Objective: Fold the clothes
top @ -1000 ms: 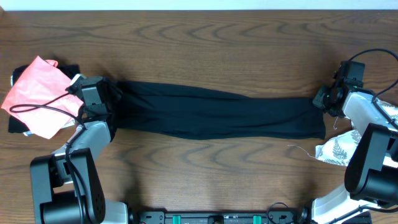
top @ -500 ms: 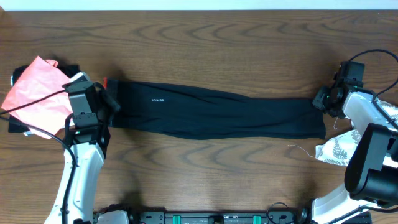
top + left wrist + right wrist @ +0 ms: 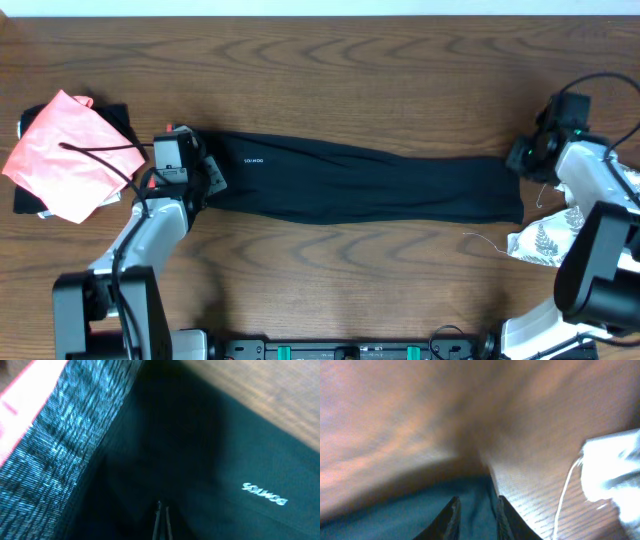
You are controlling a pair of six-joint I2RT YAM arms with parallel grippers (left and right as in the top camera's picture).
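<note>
Long black leggings lie stretched flat across the table, waist to the left. My left gripper is at the waist end. In the left wrist view its gripper is shut, tips pressed together in the black cloth, which creases around them. The grey waistband with its coral edge rises just to the left. My right gripper is at the ankle end. Close up, that gripper stands slightly open, with the leggings' hem lying between the fingers.
A coral-pink cloth lies on a dark garment at the far left. A white leaf-print cloth with a loose thread sits at the right edge, also seen by the right wrist camera as a white cloth.
My left gripper closed at the waistband and its arm shifted right over the leggings. The right gripper's jaws have parted a little at the ankle hem; the leggings lie as before.
</note>
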